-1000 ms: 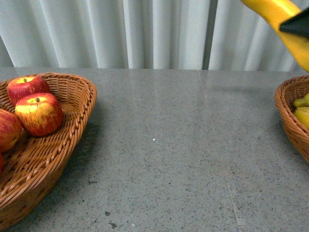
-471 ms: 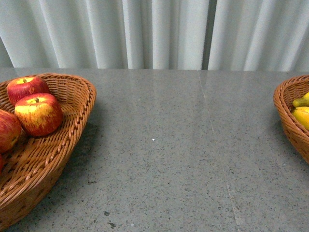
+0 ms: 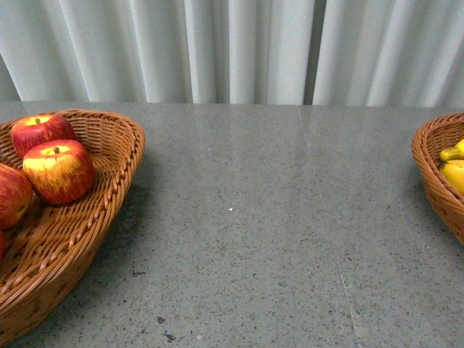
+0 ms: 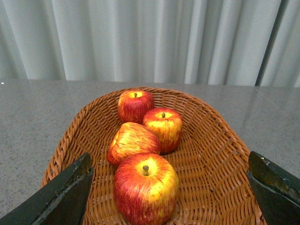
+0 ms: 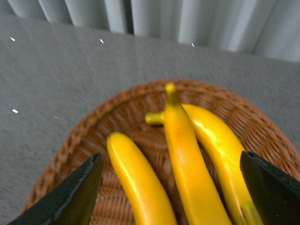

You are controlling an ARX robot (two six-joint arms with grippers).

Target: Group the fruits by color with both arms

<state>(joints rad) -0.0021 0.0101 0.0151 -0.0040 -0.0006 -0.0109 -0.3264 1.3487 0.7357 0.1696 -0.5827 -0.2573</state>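
Observation:
Several red-and-yellow apples (image 4: pixel 145 187) lie in a wicker basket (image 4: pixel 220 154). My left gripper (image 4: pixel 169 187) hangs open just above them, its jaws wide on either side of the nearest apple and touching nothing. In the front view the same basket (image 3: pixel 119 181) sits at the left with apples (image 3: pixel 59 170) in it. Three yellow bananas (image 5: pixel 185 159) lie side by side in a second wicker basket (image 5: pixel 75 140). My right gripper (image 5: pixel 169 187) is open over them, empty. The front view shows that basket (image 3: pixel 435 181) and bananas (image 3: pixel 453 170) at the right edge, and neither arm.
A grey speckled table (image 3: pixel 254 217) stretches between the two baskets. A pale pleated curtain (image 3: pixel 232 51) hangs behind the table's far edge.
One second ago a banana in my right gripper showed at the top right of the front view. It and the gripper have left that view since. The apples have not moved.

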